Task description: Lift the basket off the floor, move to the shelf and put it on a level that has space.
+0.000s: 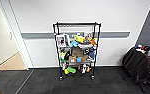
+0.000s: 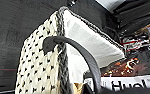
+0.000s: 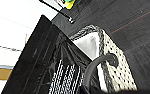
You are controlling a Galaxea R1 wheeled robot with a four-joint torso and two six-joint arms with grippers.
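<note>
Wicker: the basket [image 2: 41, 67] hangs off the floor [image 2: 11, 37], seen close under both wrists, its cream-and-dark weave and white lining plain.
Left arm: the left wrist view looks down on one end of the basket, where a dark handle [image 2: 73, 50] arcs up toward the camera; whether the fingers close on it I cannot tell.
Right arm: the right wrist view shows the other end and its own handle [image 3: 96, 65] rising the same way (grip hidden there too).
Long axis: the basket appears to run across the robot, between the two arms, so neither arm is nearer.
Shelf: the black wire shelf [image 1: 77, 50] stands straight ahead against the white wall, some way off across the carpet.
Top level: the highest level [image 1: 77, 24] looks bare; the tiers under it are crowded with boxes and toys.
Right edge: a dark chair [image 1: 138, 65] stands well apart from the shelf.
</note>
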